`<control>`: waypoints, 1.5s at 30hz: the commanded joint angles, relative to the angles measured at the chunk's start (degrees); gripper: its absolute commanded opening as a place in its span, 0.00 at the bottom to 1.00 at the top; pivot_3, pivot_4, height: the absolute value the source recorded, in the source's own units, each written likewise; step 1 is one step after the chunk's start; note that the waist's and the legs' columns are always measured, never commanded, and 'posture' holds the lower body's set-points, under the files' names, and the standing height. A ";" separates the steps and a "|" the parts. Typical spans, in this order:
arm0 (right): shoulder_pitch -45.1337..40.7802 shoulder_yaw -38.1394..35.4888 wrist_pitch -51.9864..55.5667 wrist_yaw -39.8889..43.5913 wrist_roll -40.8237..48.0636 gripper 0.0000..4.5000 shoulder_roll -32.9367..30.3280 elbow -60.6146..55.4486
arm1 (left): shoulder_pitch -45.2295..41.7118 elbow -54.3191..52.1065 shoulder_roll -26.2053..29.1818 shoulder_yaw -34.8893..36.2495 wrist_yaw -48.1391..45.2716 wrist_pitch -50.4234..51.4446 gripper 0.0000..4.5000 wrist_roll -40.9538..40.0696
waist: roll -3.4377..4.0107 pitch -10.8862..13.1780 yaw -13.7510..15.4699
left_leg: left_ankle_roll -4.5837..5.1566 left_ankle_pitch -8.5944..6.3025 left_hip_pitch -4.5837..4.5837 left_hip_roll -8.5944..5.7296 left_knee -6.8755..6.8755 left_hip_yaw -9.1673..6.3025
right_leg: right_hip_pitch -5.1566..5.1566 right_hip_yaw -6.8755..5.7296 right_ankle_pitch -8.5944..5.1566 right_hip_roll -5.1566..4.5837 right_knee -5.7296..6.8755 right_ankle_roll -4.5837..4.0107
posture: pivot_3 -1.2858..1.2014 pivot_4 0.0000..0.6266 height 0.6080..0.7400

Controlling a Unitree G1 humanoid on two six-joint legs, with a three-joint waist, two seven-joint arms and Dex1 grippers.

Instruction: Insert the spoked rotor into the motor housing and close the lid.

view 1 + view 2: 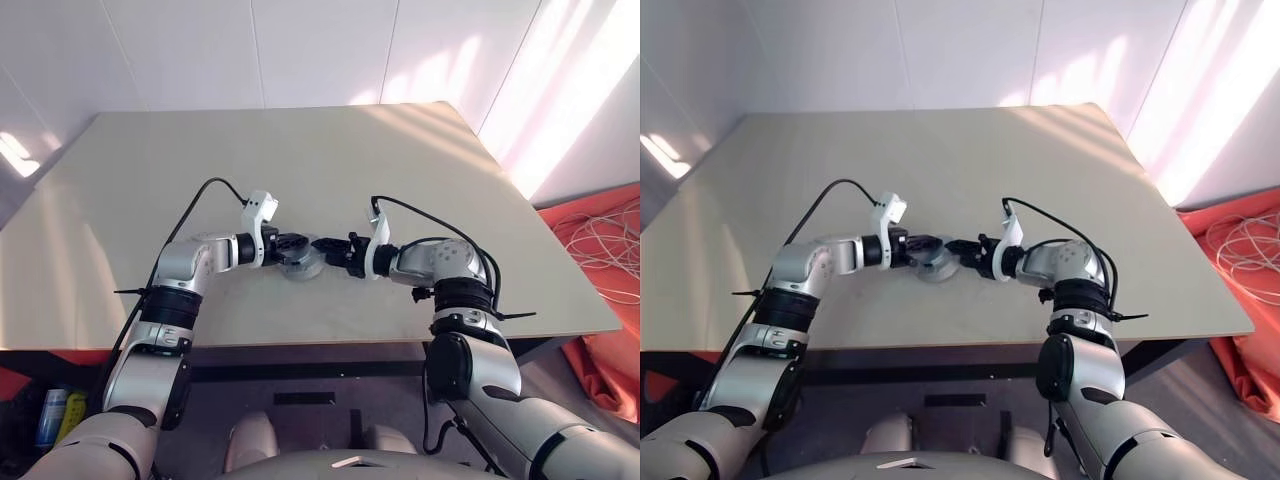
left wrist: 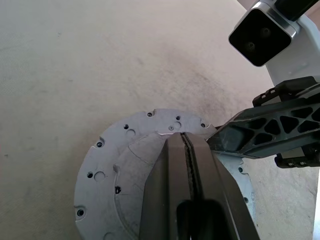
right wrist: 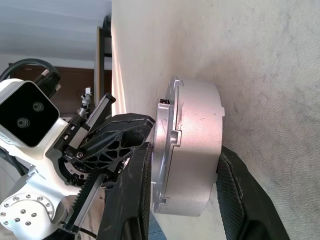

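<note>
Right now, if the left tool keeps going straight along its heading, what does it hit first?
Probably the right tool. The left tool, shut, lies over the round metal housing, and in its wrist view the other arm's black finger crosses just past its tip. Depth is unclear, so it might slide over the housing's rim instead.

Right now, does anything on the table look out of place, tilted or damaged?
Nothing stands out. The round motor housing is held off the table between the right gripper fingers, its lid seated flat on top. The left gripper rests shut on the lid. No damage shows.
</note>
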 commanded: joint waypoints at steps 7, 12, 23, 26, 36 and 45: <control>-2.96 1.53 -3.20 -1.43 0.30 0.37 0.70 1.37 | 1.99 2.27 -0.56 -2.52 0.59 1.66 0.00 1.38 | 0.00 0.00 -0.01 | -0.02 0.01 0.05 0.02 0.06 0.01 | 0.04 0.02 0.01 0.00 0.02 -0.03 | 0.52 0.00 1.00; -2.91 1.46 -3.96 -2.70 -0.29 0.37 0.29 2.18 | 1.94 2.36 -0.72 -2.42 0.78 1.49 0.00 1.39 | 0.01 -0.01 0.00 | -0.03 0.02 0.11 0.02 0.08 0.01 | 0.13 0.02 0.02 0.00 0.02 -0.04 | 0.52 0.00 1.00; -3.58 1.47 -6.21 -3.61 -0.15 0.37 -0.34 4.39 | 2.08 2.38 -0.94 -2.03 1.02 1.01 0.00 1.65 | 0.02 -0.01 0.11 | 0.05 -0.03 0.03 0.00 0.10 -0.01 | 0.11 0.00 0.02 0.02 0.00 -0.04 | 0.52 0.00 1.00; -3.83 0.74 -6.82 -3.53 0.36 0.28 -0.51 5.02 | 2.19 2.30 -0.90 -1.97 1.12 0.87 0.00 1.67 | 0.03 -0.02 0.12 | 0.06 -0.03 0.03 0.00 0.10 -0.01 | 0.11 -0.01 0.02 0.02 0.00 -0.04 | 0.52 0.00 1.00; -4.35 0.37 -6.73 -4.24 1.29 0.27 -0.79 5.62 | 2.19 2.69 -0.93 -1.15 1.45 -0.44 0.00 1.47 | 0.04 -0.03 0.22 | 0.05 -0.03 0.05 -0.01 0.14 -0.01 | 0.15 0.00 0.02 0.00 0.01 -0.04 | 0.52 0.00 1.00; -4.65 0.36 -7.58 -4.66 0.94 0.26 -1.07 7.02 | 0.93 5.00 -2.56 4.95 4.04 -6.46 0.00 -0.02 | 0.03 -0.02 0.16 | 0.05 -0.03 0.02 0.03 0.23 -0.01 | 0.13 0.00 0.02 0.02 0.05 -0.05 | 0.52 0.00 1.00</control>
